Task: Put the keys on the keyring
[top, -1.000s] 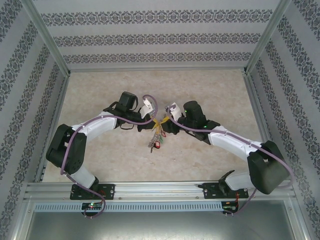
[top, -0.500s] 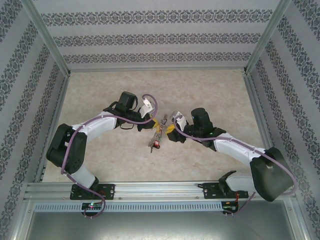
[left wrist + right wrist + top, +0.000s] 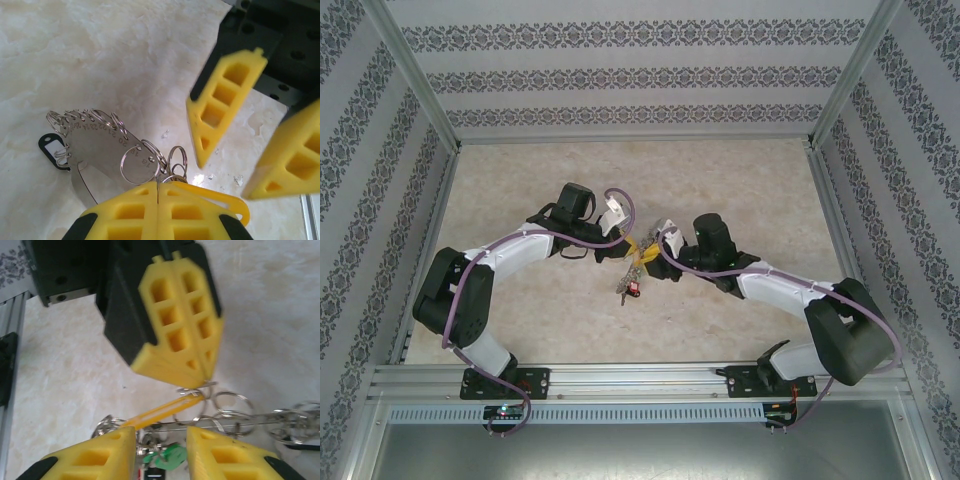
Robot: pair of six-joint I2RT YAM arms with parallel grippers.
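Note:
My left gripper [image 3: 159, 184] is shut, pinching the thin metal edge of the keyring [image 3: 102, 150], a curved silver band stamped with numbers that carries several small rings. A black tag [image 3: 52, 148] hangs at its far end and a yellow tag [image 3: 220, 196] lies by my fingers. My right gripper [image 3: 160, 437] stands open just short of the left gripper [image 3: 202, 380]; the yellow tag [image 3: 160, 412] and a green tag [image 3: 167, 456] lie in the gap. In the top view both grippers, left [image 3: 628, 243] and right [image 3: 650, 258], meet mid-table with the keys [image 3: 630, 285] dangling below.
The marbled tabletop [image 3: 740, 180] is fenced by patterned walls and aluminium posts, with a rail [image 3: 640, 378] along the near edge. The right gripper's yellow fingers [image 3: 220, 100] sit close to the ring from the right.
The right arm swung down and away from the left gripper, then came back in toward it. The left arm held still, but the hanging keys shifted.

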